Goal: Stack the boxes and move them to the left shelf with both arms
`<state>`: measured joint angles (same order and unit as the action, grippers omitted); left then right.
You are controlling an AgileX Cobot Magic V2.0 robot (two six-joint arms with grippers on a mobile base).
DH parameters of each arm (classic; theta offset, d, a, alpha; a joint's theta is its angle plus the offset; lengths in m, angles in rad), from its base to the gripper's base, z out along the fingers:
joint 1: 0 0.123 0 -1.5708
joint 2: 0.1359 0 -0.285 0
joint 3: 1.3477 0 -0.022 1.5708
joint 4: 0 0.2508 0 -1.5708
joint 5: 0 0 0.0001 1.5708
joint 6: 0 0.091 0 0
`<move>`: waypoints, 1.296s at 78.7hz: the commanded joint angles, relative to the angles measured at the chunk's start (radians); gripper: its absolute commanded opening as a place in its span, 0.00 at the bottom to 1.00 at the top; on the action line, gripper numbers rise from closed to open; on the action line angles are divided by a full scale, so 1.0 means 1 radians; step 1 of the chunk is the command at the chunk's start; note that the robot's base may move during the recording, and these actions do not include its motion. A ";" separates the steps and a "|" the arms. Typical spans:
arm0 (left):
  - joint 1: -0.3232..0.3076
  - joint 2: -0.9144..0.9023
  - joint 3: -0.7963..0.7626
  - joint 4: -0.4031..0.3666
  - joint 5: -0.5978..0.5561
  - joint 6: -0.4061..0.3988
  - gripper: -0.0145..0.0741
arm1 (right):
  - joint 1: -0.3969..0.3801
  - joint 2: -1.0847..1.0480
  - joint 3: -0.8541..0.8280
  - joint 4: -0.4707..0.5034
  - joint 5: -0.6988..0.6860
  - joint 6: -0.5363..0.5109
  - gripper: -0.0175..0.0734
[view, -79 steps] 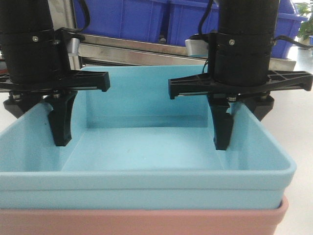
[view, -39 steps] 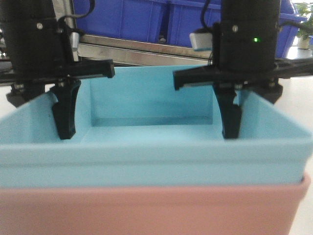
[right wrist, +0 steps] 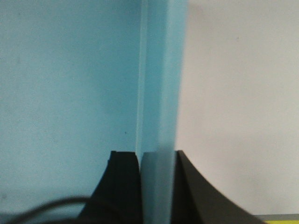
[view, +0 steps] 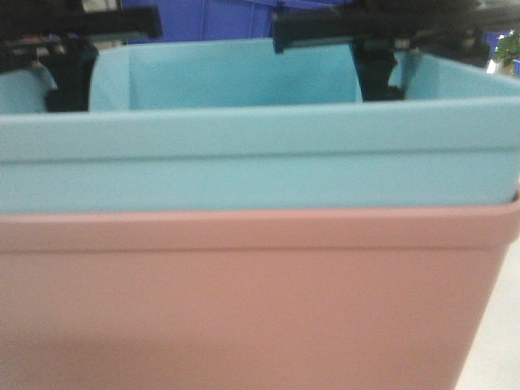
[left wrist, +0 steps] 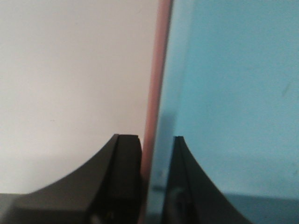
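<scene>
- Filling the lower part of the front view, the pink box was nearest to the camera, and the blue box sat nested inside it, with the rim higher.
- Counted, there were two boxes, one of each colour, in one stack.
- At the left end, the left gripper stood astride both walls, one finger outside against the pink rim and one inside the blue box, so it looked pressed together on the boxes.
- At the right end, the right gripper was clamped on the blue wall in the same way; no pink showed in that view.
- The stack lay between the two grippers, with its long axis running from one to the other, so neither arm was nearer; I judged that they must travel together to keep it level.
- Behind, a dark blue bin showed; how many I could not tell. The left shelf was not visible.
</scene>
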<state>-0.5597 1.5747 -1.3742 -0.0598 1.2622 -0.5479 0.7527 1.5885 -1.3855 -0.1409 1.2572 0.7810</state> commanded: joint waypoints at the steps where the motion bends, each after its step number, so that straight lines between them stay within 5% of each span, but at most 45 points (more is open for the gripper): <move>1: -0.046 -0.100 -0.015 -0.041 0.051 -0.062 0.16 | 0.048 -0.077 -0.024 0.016 0.005 0.031 0.25; 23: -0.172 -0.215 0.073 -0.022 0.054 -0.180 0.16 | 0.098 -0.163 0.036 0.016 0.011 0.061 0.25; 59: -0.287 -0.243 0.134 -0.028 0.054 -0.276 0.16 | 0.120 -0.300 0.133 0.018 0.038 0.115 0.25; 102: -0.301 -0.265 0.134 -0.026 0.054 -0.276 0.16 | 0.189 -0.320 0.177 0.021 0.042 0.179 0.25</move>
<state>-0.8392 1.3529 -1.2020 0.0053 1.2672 -0.8137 0.9235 1.3048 -1.1676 -0.1810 1.2596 0.9522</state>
